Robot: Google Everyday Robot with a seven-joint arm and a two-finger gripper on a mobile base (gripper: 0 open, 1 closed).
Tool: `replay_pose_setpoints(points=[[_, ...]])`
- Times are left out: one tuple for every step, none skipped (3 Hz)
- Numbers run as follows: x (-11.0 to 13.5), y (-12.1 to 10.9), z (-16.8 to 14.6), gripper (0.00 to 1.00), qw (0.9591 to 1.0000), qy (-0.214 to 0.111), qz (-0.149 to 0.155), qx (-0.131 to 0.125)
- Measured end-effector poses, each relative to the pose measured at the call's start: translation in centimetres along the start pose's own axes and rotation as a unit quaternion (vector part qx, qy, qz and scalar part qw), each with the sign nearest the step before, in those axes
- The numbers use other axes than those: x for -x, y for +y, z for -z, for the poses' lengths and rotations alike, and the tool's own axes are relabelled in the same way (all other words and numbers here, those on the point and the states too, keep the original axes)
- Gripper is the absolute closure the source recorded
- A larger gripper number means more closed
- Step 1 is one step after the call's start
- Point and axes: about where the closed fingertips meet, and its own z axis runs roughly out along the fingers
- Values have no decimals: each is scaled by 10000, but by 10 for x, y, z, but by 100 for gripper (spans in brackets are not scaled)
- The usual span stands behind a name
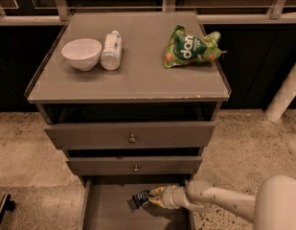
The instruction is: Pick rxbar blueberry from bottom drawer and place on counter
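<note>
The grey-brown counter surface carries a white bowl at its left, a plastic bottle lying on its side just beside the bowl, and a green chip bag toward the right. Below, the pincer reaches into the bottom drawer, pinching the rxbar blueberry.
</note>
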Motion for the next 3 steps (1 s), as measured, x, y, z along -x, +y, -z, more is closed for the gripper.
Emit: replay_pose_setpoints(points=[[50, -20, 48, 100, 9973, 241, 278, -631], [101, -22, 84, 100, 9907, 480, 589, -1127], [105, -13, 101, 100, 9857, 659, 798, -1327]])
